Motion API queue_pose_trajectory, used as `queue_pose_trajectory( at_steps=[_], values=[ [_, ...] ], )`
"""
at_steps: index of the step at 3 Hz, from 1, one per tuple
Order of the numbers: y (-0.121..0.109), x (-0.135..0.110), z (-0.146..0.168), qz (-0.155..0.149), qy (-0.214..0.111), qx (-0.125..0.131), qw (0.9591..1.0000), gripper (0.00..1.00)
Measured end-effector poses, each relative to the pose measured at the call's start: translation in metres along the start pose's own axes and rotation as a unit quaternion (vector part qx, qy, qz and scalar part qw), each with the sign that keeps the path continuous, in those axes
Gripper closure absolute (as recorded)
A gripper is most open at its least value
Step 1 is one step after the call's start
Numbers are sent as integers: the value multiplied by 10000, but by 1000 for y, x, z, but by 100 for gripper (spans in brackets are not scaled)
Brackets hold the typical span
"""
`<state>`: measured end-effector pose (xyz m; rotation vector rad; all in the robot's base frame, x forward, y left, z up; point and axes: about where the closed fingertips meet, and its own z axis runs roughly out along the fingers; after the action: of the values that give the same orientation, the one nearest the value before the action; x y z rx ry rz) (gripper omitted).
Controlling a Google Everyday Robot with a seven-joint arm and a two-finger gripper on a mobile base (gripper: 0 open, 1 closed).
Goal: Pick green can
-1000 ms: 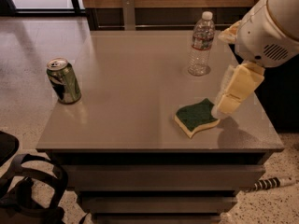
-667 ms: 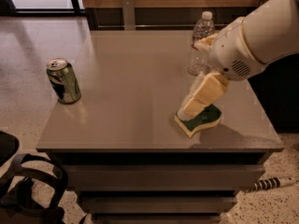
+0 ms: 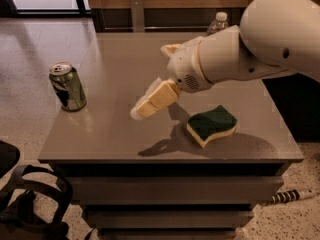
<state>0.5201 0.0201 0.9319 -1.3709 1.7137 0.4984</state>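
The green can (image 3: 68, 86) stands upright near the left edge of the grey table (image 3: 115, 134), with a silver top and dark and white label marks. My gripper (image 3: 142, 110) hangs over the middle of the table on the large white arm (image 3: 250, 49), pointing down and left toward the can. It is well to the right of the can and apart from it. Nothing shows in it.
A green-and-yellow sponge (image 3: 211, 125) lies on the table right of the gripper. A clear water bottle (image 3: 218, 23) with a white cap stands at the back right, mostly behind the arm. A dark chair or bag (image 3: 25, 204) sits on the floor at the lower left.
The arm has swung left across the table, from over the sponge to the middle, closer to the can. The can, sponge and bottle have not moved.
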Motion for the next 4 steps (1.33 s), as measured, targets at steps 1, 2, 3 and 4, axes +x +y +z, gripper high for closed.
queue_pose_trajectory(
  at_steps=[1,2,3,4],
  values=[
    [7,-23,26,-160,-361,-48,9992,0],
    [7,-26,27,-192,-395,-36,9990,0],
    [3,-32,46,-145,-568,-162,9981,0],
    [-6,-44,81,-128,-888,-287,9956,0]
  ],
)
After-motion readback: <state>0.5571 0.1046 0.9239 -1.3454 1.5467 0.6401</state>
